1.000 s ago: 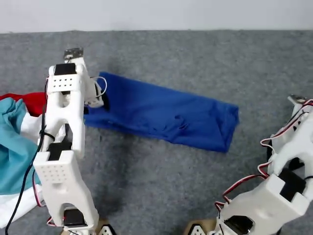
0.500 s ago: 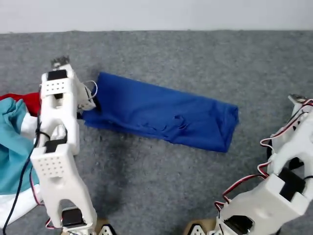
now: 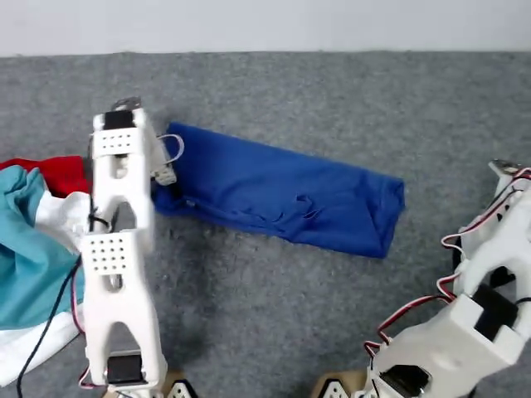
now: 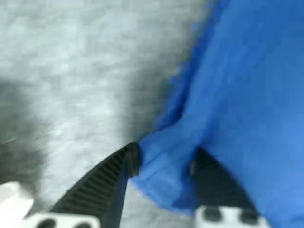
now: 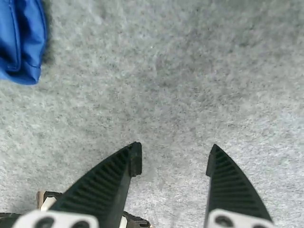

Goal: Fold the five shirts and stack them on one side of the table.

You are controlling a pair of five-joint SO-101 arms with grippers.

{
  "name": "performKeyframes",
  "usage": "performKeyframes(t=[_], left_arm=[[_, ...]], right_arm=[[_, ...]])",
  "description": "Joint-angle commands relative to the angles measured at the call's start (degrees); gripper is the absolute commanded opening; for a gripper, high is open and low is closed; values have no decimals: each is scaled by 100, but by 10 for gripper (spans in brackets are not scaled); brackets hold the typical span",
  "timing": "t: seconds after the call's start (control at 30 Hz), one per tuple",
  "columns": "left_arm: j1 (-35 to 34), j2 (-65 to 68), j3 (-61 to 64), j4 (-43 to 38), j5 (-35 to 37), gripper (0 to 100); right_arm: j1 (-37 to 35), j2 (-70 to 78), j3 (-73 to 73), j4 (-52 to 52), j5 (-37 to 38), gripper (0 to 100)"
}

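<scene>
Lowered onto the blue shirt (image 3: 282,195), left gripper (image 4: 164,159) pinches its edge (right gripper (image 5: 175,154) apart).

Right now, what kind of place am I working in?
Probably a robot test bench: grey felt-like table cover, plain white wall behind, long folded blue fabric shirt laid across it.

Garments by colour: four.
- blue shirt (image 3: 282,195): one.
- red shirt (image 3: 62,174): one.
- teal shirt (image 3: 29,257): one.
- white cloth (image 3: 54,215): two patches showing; one garment or two, cannot tell.

Arms: two, left arm (image 3: 120,249) and right arm (image 3: 473,323).
Grippers: two, left gripper (image 4: 164,156) and right gripper (image 5: 175,149); two black fingers on each, four in all.
Table (image 3: 332,99): one, grey-covered.
</scene>
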Motion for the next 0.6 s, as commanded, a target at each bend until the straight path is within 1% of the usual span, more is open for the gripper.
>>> performKeyframes(t=[0.0, 0.13, 0.2, 0.33, 0.4, 0.57], left_arm=[[141, 141, -215, 123, 18, 19], [510, 97, -224, 123, -44, 12], [738, -105, -215, 123, -343, 12], [1213, -888, -180, 123, -1178, 12], [1415, -1266, -145, 123, -1424, 12], [1934, -1925, 453, 123, -2004, 13]], right_arm=[[-48, -251, 0, -57, -62, 230], [-31, -295, -9, -40, -62, 230], [-31, -295, -9, -40, -62, 230], [-31, -295, -9, -31, -62, 230], [-22, -303, -35, -13, -79, 230], [-22, -725, -44, -48, -475, 230]])
